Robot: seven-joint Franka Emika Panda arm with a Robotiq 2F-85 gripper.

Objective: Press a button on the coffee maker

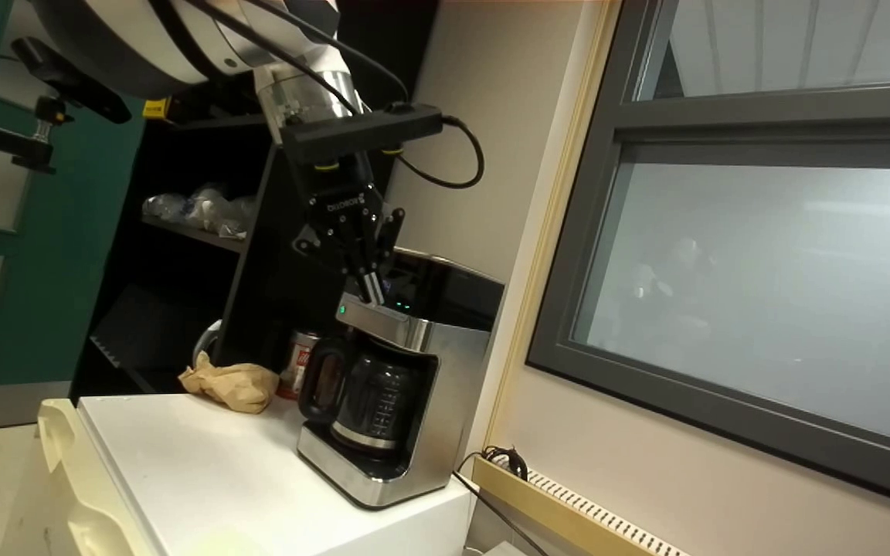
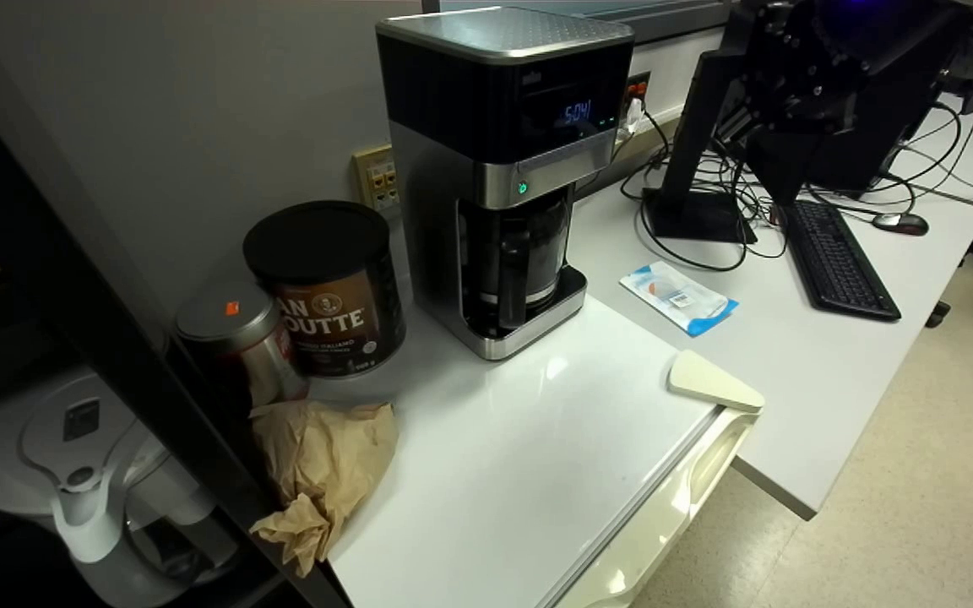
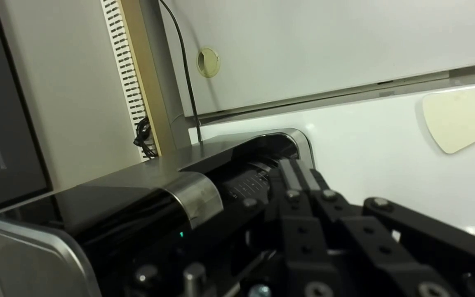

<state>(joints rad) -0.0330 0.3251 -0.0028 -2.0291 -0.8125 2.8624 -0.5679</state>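
The black and silver coffee maker (image 1: 456, 378) stands upright on the white cabinet top, its dark glass carafe (image 1: 383, 401) inside. It also shows in an exterior view (image 2: 436, 203), with blue clock digits (image 2: 577, 112) and a green-lit button (image 2: 523, 187) on its silver band. My gripper (image 1: 373, 289) is shut and empty, fingertips pointing down in front of the panel in the other exterior view. In an exterior view my gripper (image 2: 736, 127) appears off to the right, apart from the machine. In the wrist view the closed fingertips (image 3: 297, 171) overlap the carafe area of the coffee maker (image 3: 138, 177).
A crumpled tan paper bag (image 2: 326, 464), a large coffee can (image 2: 334, 312) and a smaller can (image 2: 237, 329) stand beside the machine. A monitor (image 2: 693, 152), loose cables, a keyboard (image 2: 837, 257) and a packet (image 2: 679, 295) are on the adjoining desk. A wall stands behind.
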